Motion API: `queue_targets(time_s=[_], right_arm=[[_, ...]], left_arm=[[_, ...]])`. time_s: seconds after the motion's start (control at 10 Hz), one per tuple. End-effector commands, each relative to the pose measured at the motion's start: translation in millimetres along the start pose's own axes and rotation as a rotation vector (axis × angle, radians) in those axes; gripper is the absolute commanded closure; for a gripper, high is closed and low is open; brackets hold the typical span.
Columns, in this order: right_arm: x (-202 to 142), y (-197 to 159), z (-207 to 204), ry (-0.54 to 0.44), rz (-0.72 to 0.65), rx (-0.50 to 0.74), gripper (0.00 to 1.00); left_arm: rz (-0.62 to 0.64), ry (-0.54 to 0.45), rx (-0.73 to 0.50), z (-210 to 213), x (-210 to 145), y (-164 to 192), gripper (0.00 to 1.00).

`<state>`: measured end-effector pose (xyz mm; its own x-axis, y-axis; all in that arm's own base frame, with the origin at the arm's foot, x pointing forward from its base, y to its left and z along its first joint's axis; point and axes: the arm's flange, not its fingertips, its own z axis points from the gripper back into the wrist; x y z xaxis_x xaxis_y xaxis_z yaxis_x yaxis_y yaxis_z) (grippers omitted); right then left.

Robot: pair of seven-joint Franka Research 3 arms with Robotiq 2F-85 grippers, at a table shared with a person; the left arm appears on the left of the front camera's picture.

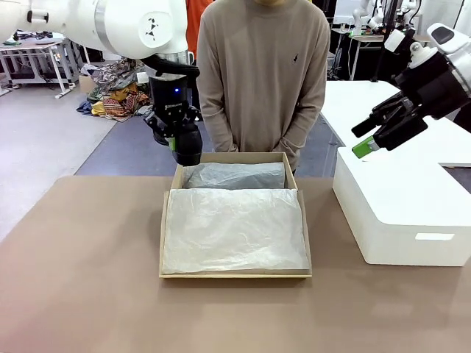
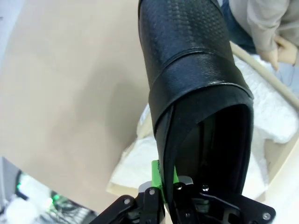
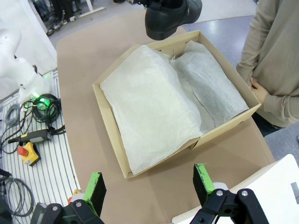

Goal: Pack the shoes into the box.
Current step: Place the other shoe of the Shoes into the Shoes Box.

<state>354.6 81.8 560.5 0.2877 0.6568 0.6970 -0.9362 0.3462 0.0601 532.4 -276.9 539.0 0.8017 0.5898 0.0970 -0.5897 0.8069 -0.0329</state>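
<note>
Left wrist view: left gripper [image 2: 169, 179] pinches a glossy black leather shoe [image 2: 196, 70]; I'd lay it flat in the brown cardboard box [image 1: 235, 275] mid-frame, while the right gripper [image 3: 148, 176] hangs open.

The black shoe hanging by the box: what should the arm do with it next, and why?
Probably shift the shoe inward over the tissue paper. The left jaws are shut on it, and it hangs above a corner of the box, not yet over the middle.

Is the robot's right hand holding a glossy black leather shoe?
No, the right hand stands open with nothing between its green pads, while the glossy black leather shoe hangs from the left hand.
</note>
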Motion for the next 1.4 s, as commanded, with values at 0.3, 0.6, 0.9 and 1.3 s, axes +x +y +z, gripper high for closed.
queue_targets(time_s=[0.3,0.6,0.9,1.3], right_arm=[[1,-2,-2,-0.036,0.020,0.012,0.00],[1,-2,-2,-0.036,0.020,0.012,0.00],[1,-2,-2,-0.036,0.020,0.012,0.00],[1,-2,-2,-0.036,0.020,0.012,0.00]], left_arm=[[0.321,-0.061,-0.073,11,-53,-61,1.00],[0.400,-0.066,-0.130,6,-85,-91,1.00],[0.365,-0.018,-0.122,-2,-93,-93,1.00],[0.365,-0.018,-0.122,-2,-93,-93,1.00]])
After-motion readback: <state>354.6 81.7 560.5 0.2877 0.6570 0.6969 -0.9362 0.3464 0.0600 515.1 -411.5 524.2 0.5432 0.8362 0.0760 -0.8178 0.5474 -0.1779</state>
